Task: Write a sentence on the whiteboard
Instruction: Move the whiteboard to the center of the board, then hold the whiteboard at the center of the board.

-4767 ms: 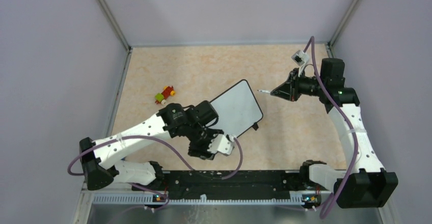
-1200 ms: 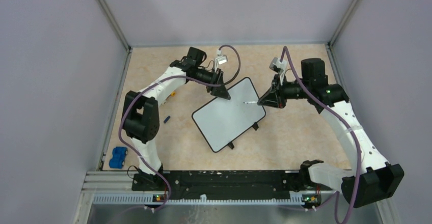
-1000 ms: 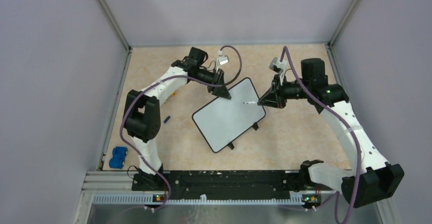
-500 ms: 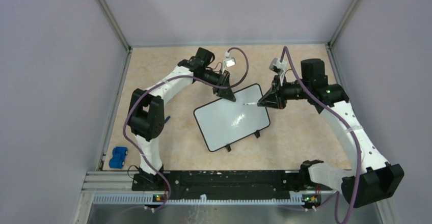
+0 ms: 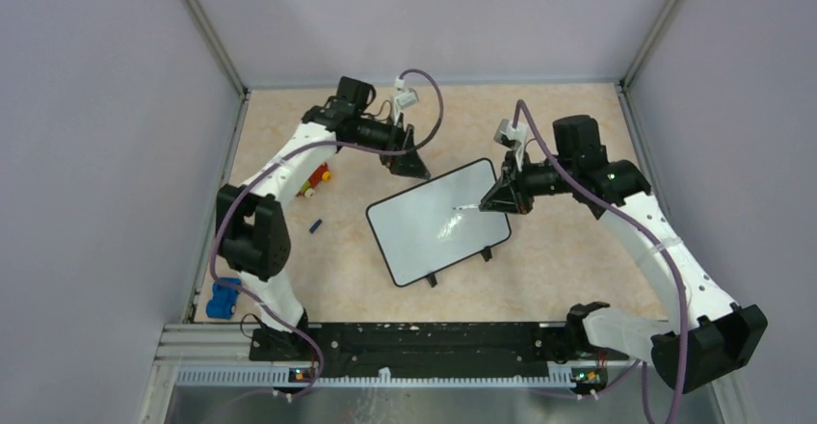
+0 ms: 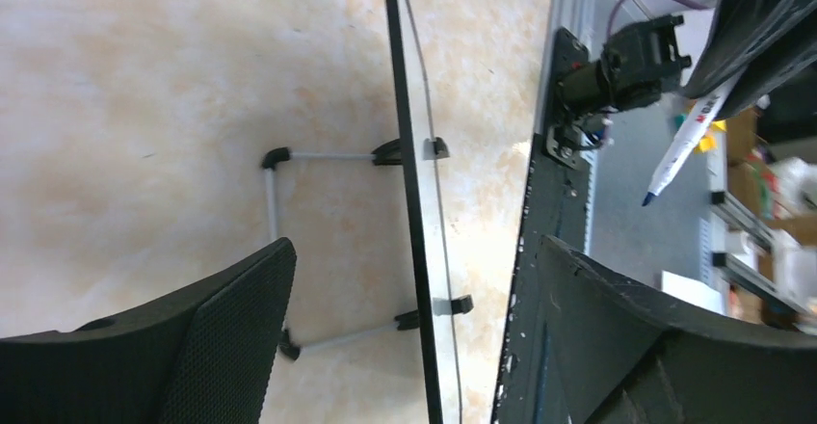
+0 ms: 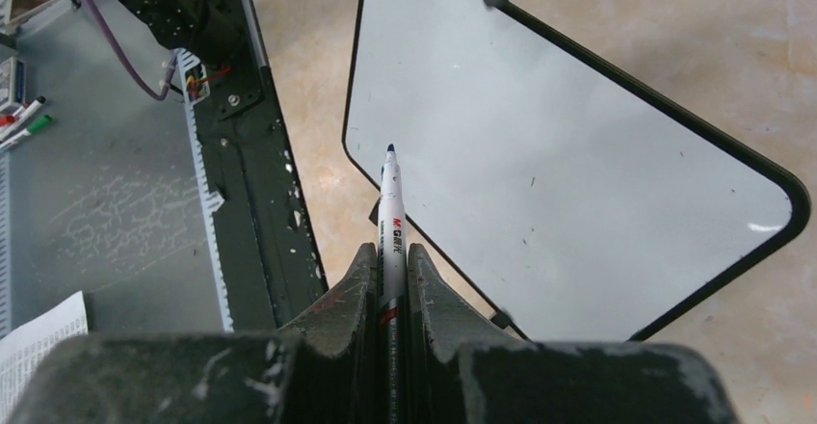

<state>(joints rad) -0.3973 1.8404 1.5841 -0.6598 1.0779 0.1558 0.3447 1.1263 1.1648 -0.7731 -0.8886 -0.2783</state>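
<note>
Starting from the left of the table [image 5: 559, 279], a blue toy car [image 5: 224, 299] lies near the base of the left arm. A red, yellow and green toy [image 5: 313, 181] lies farther back, with a small blue piece [image 5: 315, 225] near it. The left gripper [image 5: 409, 166] has its jaws spread wide and holds nothing. It hangs just beside the far edge of the whiteboard [image 5: 424, 231]. The whiteboard sits in the middle of the table, turned at an angle, with its two black feet toward the arms. The right gripper [image 5: 501, 200] is closed tightly on a marker [image 7: 391, 212]. Its blue tip is over the right part of the board, but whether it touches I cannot tell.
</note>
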